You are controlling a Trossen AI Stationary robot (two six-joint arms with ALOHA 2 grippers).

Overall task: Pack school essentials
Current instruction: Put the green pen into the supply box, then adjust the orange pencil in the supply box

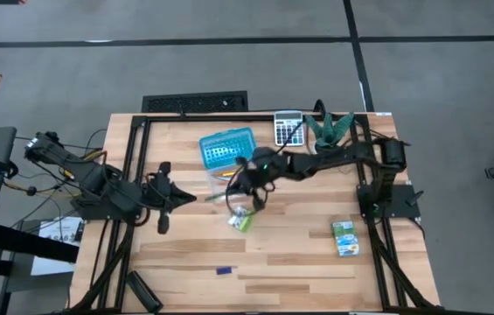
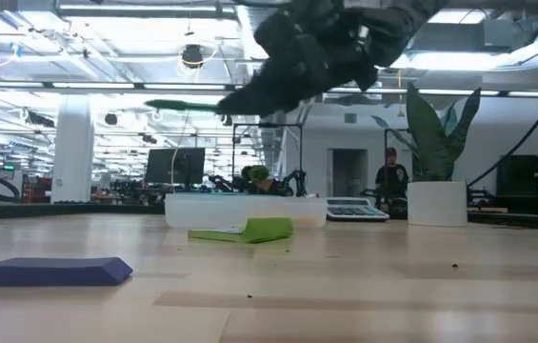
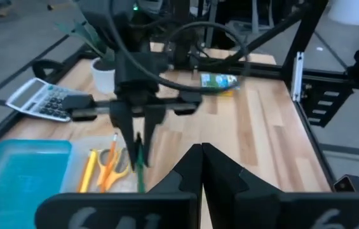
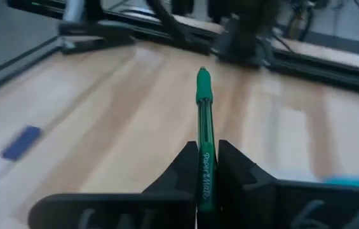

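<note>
My right gripper (image 1: 236, 191) is over the middle of the table, raised and shut on a green pen (image 4: 203, 121). In the left wrist view the pen (image 3: 140, 162) is just above a clear case (image 3: 96, 166) that holds orange and yellow pencils and scissors. The case's blue lid (image 1: 226, 147) lies open on its far side. A green-white block (image 1: 242, 219) lies flat on the table near the gripper. A green-blue packet (image 1: 344, 238) lies at the right and a small blue piece (image 1: 224, 270) near the front. My left gripper (image 1: 179, 198) is shut at the left, holding nothing. My right gripper pinches the pen's printed barrel (image 4: 203, 170) between its two fingers. The pen runs along the fingers, and its capped end (image 4: 203, 81) sticks out well ahead of the fingertips. It is lifted clear of the table and about level in the low view (image 2: 185, 105).
A grey calculator (image 1: 288, 129) and a potted plant (image 1: 330, 127) stand at the far right, behind the case. A black object (image 1: 142, 293) lies at the near left corner. Black frame rails (image 1: 133, 149) run along the table's sides.
</note>
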